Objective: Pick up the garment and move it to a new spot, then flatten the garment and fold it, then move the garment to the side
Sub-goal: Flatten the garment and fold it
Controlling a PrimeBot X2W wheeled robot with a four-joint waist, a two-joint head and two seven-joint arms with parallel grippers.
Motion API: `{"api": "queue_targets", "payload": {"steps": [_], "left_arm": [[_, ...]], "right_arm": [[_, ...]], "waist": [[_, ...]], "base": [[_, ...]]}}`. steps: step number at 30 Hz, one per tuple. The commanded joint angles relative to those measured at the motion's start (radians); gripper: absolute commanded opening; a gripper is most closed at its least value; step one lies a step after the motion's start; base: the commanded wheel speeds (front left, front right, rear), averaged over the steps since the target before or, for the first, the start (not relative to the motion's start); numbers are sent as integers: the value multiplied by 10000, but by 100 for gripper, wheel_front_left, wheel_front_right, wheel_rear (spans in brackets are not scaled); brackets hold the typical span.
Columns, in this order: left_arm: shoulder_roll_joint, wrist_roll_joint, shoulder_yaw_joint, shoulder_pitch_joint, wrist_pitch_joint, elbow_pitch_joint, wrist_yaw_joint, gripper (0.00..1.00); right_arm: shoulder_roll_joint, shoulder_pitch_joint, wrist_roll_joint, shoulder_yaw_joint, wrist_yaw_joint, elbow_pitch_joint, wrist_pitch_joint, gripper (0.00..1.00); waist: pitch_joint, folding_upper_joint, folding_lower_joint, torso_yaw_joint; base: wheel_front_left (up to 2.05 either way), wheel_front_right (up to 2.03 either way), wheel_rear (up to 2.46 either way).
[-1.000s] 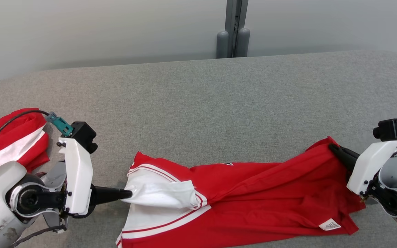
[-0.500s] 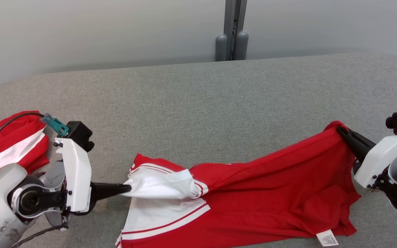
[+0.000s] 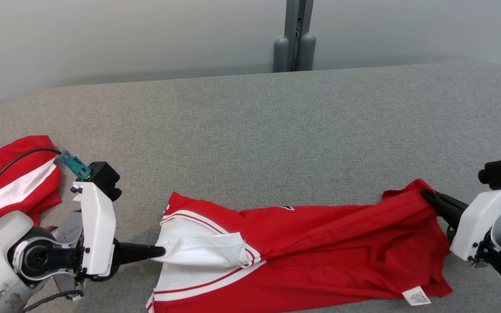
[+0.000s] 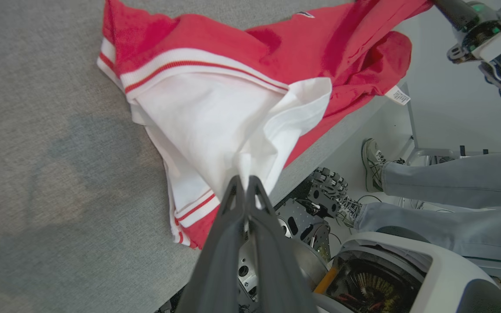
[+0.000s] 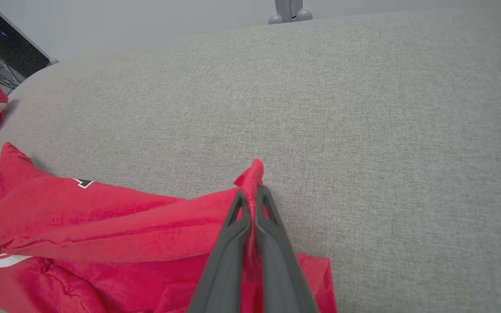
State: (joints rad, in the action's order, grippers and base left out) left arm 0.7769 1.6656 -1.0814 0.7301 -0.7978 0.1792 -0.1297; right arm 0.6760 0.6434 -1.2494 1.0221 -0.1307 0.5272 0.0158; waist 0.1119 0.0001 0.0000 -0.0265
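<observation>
At the far left of the grey worktop [image 3: 250,130] a second red-and-white cloth [image 3: 15,182] lies bunched up, just behind the left arm and apart from the garment. The left claw [image 3: 162,251] points across to the right, low over the worktop. Its two dark fingers are pressed together on a white flap [image 3: 202,248] of the garment [image 3: 328,256]. In the left wrist view the white fabric is pinched right at the fingertips and fans out from there.

The garment is red with white panels edged by thin red stripes. It lies along the near side of the worktop, drawn out lengthwise between the two claws, with long wrinkles through its middle. Behind the worktop, about midway, a grey post [image 3: 294,39] stands against the pale wall.

A small white label [image 3: 416,296] sticks out at the garment's lower right corner. The right claw [image 3: 426,195] comes in from the right, clamped tight on a red corner, which peaks just past the fingertips and sits a little raised there.

Below the worktop's front edge, the left wrist view catches a person's legs [image 4: 450,187] and a shoe [image 4: 371,163].
</observation>
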Motion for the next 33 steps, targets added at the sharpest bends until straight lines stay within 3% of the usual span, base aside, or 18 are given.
{"api": "queue_targets", "payload": {"steps": [1,18,28,29,30,33], "left_arm": [[63,73,10,-107,-36,33,-12,0],[83,130,-4,-308,-233,182,-12,0],[-25,174,-196,-518,-456,399,52,0],[-36,177,-201,-537,-460,421,74,25],[-48,172,-234,-574,-498,452,117,98],[-86,183,-306,-635,-617,507,237,100]], "right_arm": [[144,-73,-78,48,-2,-109,-89,0],[1666,-94,-1451,711,-2,-1607,-2376,0],[1371,-179,-1749,829,-2,-1155,-3385,0],[1347,-156,-1700,800,-2,-1072,-3348,34],[1315,-144,-1667,758,-2,-1011,-3276,99],[1171,-162,-1677,676,-2,-826,-3233,100]], "waist": [[-7,-1,0,-8],[-18,-1,0,-77],[-74,-1,0,-126],[-85,-1,0,-135],[-98,-1,0,-146],[-159,-1,0,-170]], "base": [[0,0,0],[0,0,0],[0,0,0],[0,0,0],[0,0,0],[0,0,0]]}}
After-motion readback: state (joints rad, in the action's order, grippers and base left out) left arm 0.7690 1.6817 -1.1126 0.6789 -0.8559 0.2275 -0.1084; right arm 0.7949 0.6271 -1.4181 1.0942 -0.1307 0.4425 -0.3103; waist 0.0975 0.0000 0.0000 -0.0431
